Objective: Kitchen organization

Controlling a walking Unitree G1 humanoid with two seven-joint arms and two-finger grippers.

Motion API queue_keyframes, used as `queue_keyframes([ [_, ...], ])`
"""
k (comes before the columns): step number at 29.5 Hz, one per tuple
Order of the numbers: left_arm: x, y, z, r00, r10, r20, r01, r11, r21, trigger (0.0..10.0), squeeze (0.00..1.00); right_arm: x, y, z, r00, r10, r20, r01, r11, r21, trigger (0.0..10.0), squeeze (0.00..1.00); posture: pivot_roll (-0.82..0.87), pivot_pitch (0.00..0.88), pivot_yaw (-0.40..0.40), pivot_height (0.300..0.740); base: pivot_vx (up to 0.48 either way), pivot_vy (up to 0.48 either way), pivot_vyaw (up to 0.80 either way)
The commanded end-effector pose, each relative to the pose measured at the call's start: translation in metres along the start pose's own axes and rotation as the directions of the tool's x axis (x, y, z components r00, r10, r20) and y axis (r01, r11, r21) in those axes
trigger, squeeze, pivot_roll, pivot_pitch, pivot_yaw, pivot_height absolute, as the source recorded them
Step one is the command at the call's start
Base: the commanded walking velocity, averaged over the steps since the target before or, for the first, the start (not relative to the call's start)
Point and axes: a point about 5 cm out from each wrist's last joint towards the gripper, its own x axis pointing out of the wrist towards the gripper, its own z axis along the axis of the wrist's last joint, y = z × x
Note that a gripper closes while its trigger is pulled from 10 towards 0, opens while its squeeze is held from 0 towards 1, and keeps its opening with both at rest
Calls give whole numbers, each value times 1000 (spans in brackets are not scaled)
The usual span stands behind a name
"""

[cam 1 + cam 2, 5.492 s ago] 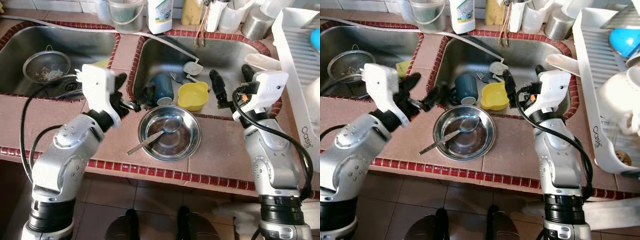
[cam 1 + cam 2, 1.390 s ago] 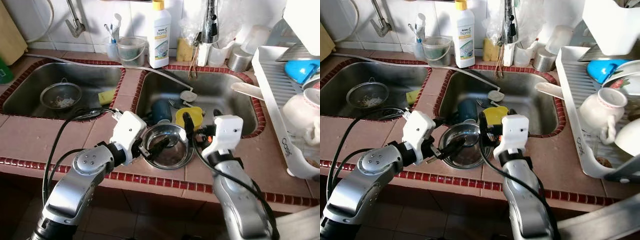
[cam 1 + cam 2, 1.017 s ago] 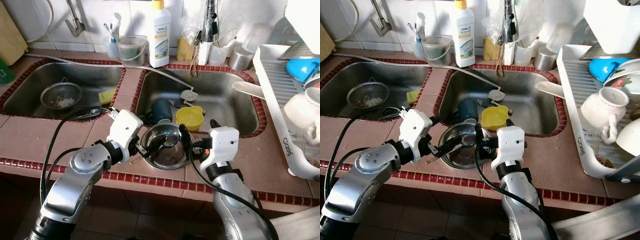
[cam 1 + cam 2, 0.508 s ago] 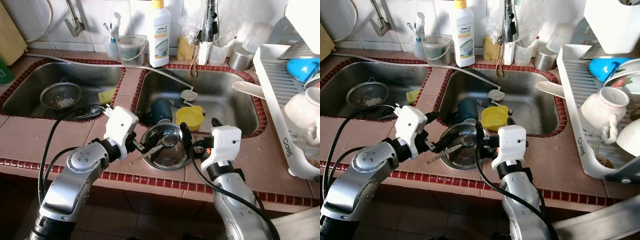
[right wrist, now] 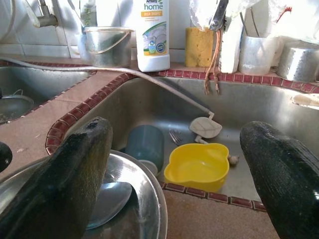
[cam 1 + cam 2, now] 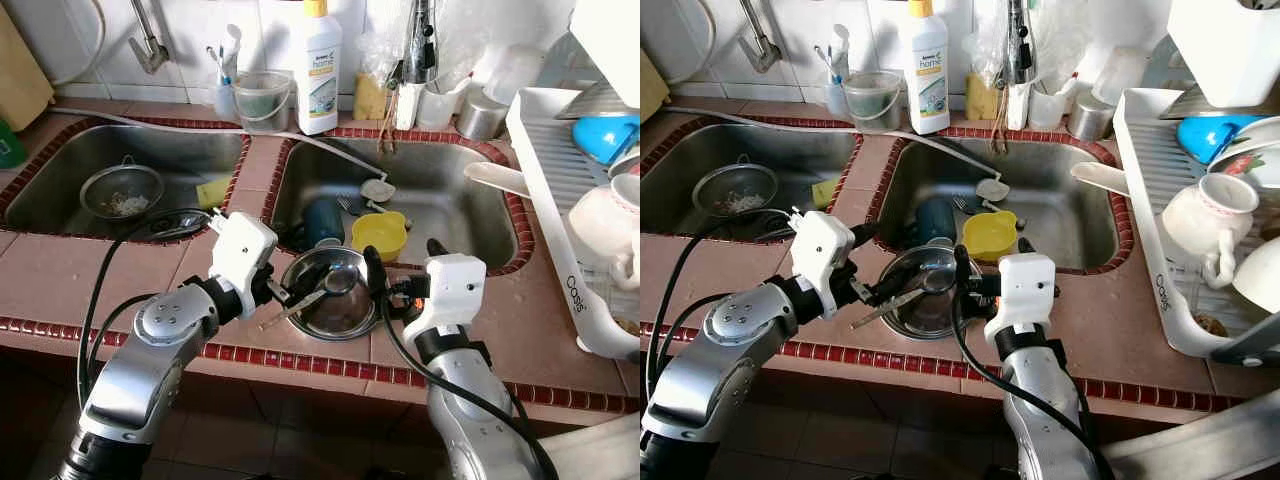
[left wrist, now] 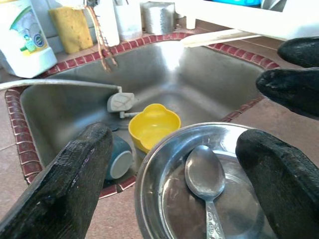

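Two spread-fingered grippers flank the steel bowl [image 6: 330, 292] holding a spoon [image 6: 318, 291] on the counter: left gripper [image 6: 290, 293] at its left rim, right gripper [image 6: 385, 280] at its right.

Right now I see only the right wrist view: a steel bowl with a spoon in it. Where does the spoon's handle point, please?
Observer: The spoon handle sticks out over the steel bowl on its left side, toward the left gripper.
Operator: Is the left gripper holding it?
Observer: No, its fingers stand open, one on each side of the spoon.
Operator: What is to my right?
Observer: A white dish rack on the counter.
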Motion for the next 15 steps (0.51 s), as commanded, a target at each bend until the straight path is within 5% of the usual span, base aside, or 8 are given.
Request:
queue_keyframes([
  [1, 0, 0, 0, 1000, -4, 0, 4, 1000, 4, 10000, 0, -2, 2, 4, 1000, -1, 12, 1, 1000, 7, 10000, 0, -143, 143, 60, 740, 0, 0, 0],
  [15, -1, 1, -1, 1000, -8, -6, 8, 1000, 13, 10000, 0, -3, 4, 3, 1000, 5, 8, -5, 1000, 9, 10000, 0, -140, 151, 54, 740, 0, 0, 0],
])
